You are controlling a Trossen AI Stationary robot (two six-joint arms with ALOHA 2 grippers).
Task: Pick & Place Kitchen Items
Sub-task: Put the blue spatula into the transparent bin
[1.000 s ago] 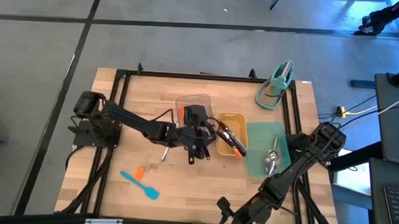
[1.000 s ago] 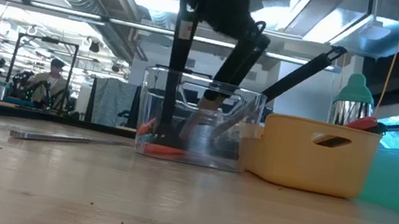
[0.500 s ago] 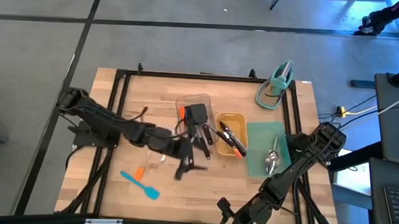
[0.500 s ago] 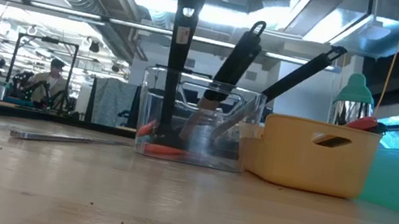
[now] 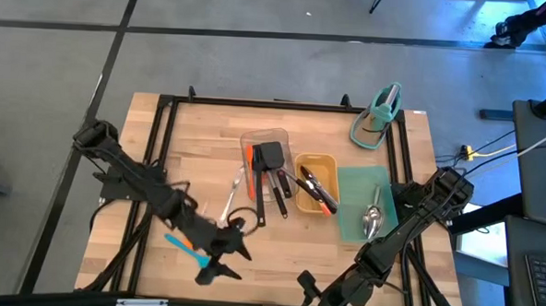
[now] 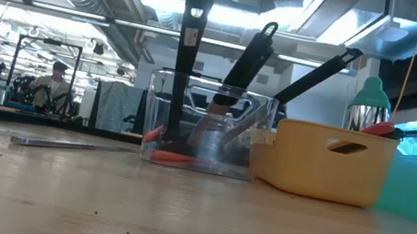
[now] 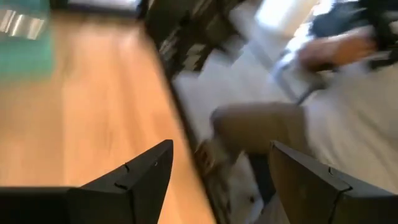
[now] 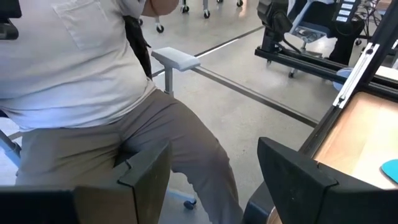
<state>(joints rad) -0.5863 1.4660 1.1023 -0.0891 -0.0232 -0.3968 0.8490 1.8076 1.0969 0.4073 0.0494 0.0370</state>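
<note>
A: What worried you at that point?

B: The left gripper [image 5: 220, 264] was raised near the table's front edge, around six o'clock from the clear tray [image 5: 265, 155], with its fingers apart and nothing between them. The blue spatula [image 5: 182, 246] and an orange piece [image 5: 195, 257] lay just beside it at about nine o'clock, half hidden under the arm. Closing without lining up could have nudged the spatula off toward the edge, or pinched only the tip so it swung and dropped.

A: And the wrist camera?

B: Little help. The left wrist view showed bare wood and the floor past the table edge between the fingers [image 7: 134, 180], with a seated person [image 7: 323, 93] beyond. No utensil sat in the gap, so I judged the gripper was pointed away from the spatula.

A: Anything else loose?

B: A steel utensil [image 5: 232, 193] lay on the wood at about twelve o'clock from the gripper, well apart from it. The arm might have swept it on the way back to the trays.

A: The placed items?

B: Black turners [image 5: 270, 167] stood in the clear tray, tongs [image 5: 316, 190] in the yellow tray [image 5: 317, 161], spoons [image 5: 373, 215] on the green mat [image 5: 356, 189].

A: The right arm?

B: The right gripper [image 8: 211, 180] waited at the front edge, just right of the middle, fingers apart, empty, facing the person.
</note>
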